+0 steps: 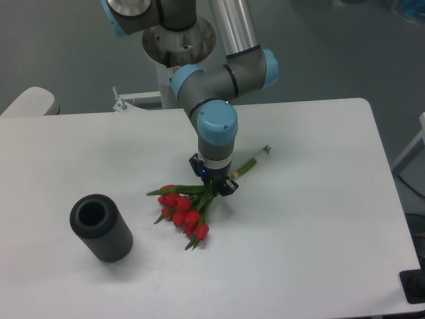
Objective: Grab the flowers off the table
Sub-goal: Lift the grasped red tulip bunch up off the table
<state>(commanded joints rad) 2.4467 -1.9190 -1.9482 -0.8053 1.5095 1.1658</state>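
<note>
The hand point(214, 179) is gripping the flowers point(188, 208) at their stems, narrowed around them, buds lying on the white surface point(312, 219).

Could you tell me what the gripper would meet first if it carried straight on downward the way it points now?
Most likely the flowers: the gripper points down onto their stems, with the table right beneath.

The grey UR5e arm with blue joint caps point(216, 100) is pointing its black two-finger gripper point(214, 181) straight down, fingers drawn together.
</note>
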